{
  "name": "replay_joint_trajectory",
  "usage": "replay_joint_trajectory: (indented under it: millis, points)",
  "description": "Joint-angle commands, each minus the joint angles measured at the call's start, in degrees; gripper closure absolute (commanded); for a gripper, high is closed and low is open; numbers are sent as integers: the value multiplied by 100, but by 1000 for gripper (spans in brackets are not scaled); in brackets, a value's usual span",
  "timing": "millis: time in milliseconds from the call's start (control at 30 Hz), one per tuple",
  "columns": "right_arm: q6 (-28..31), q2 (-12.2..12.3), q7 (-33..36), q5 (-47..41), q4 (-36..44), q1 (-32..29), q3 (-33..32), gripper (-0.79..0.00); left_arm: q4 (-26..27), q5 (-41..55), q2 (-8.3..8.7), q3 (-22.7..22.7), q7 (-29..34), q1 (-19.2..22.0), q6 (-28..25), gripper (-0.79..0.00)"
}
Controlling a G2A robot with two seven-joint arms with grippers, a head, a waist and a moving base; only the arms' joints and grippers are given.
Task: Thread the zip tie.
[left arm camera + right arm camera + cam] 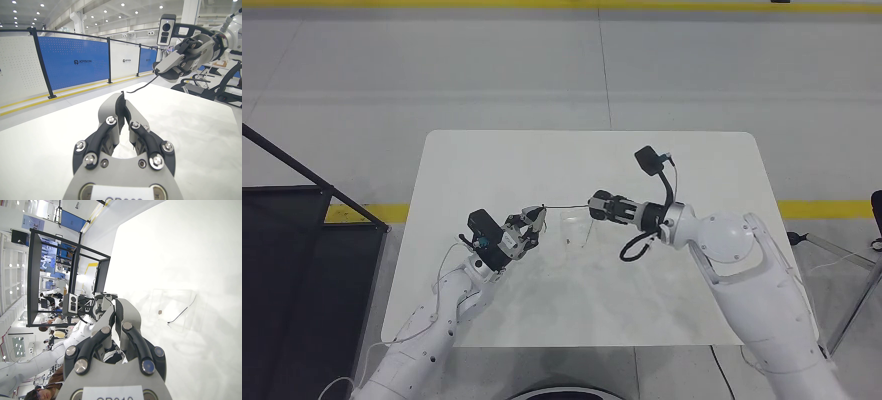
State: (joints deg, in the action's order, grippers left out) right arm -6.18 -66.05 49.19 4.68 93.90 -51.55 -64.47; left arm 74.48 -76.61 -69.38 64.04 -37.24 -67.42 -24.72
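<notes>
A thin black zip tie [567,206] [143,86] hangs in the air between the two grippers, above the middle of the white table [492,170]. My right gripper [594,207] [157,71] is shut on one end of it. The free end curves down to just beside the tips of my left gripper [535,218] [122,98]. That gripper is shut, with a small black piece that looks like a zip tie head [122,92] pinched at its tips. A narrow gap separates the free end from that piece. The right gripper [115,309] also appears shut in its own wrist view.
A clear plastic tray [575,230] [170,309] lies on the table just below the grippers, with another black zip tie [181,311] in it. A black frame [282,160] stands off the table's left side. The table ends close behind both arms.
</notes>
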Motion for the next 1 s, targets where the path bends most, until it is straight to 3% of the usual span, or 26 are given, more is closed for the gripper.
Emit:
replay_joint_trajectory:
  millis: [0,967]
  points:
    - [10,4,-7,4,11,-19,-12,0,0,0,0,0,0,0,0,0]
    - [-169,-21,-29,0,-88,113,112,0,0,0,0,0,0,0,0,0]
